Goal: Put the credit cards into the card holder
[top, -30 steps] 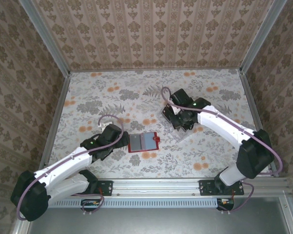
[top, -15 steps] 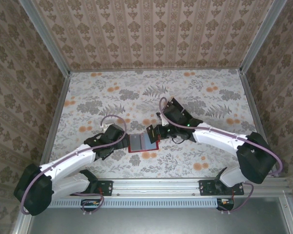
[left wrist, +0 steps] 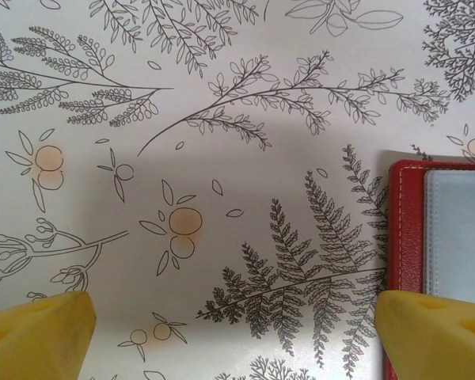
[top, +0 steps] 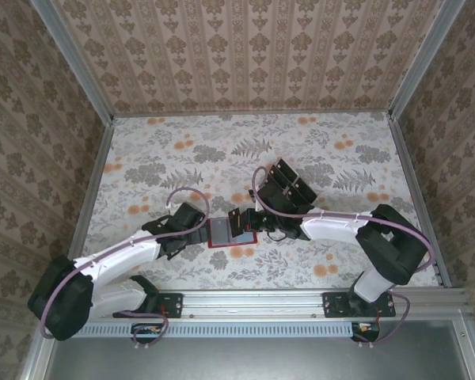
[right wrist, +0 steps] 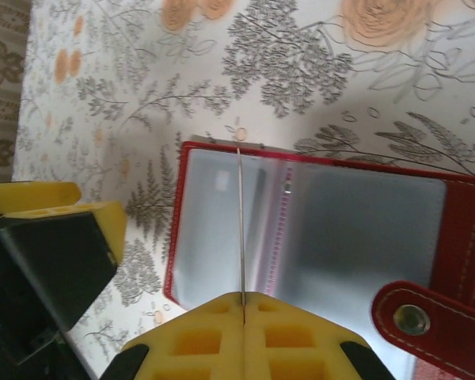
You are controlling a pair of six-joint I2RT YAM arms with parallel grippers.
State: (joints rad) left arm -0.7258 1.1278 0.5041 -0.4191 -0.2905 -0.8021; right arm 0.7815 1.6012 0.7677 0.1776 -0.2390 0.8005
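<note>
Card holder (top: 231,232) lies open on the table (top: 340,150); I see no card seated in its sleeves. 1 credit card (right wrist: 240,229) hangs edge-on over them, pinched in my right gripper (right wrist: 243,305). Left gripper (left wrist: 236,328) gapes wide, empty, just beside the holder. More credit cards (top: 290,180) wait beyond the holder, so I judge it early going

The top view looks down from high above the card holder (top: 222,232); both wrist views face the table (top: 182,150) close above it. All three share it.
</note>
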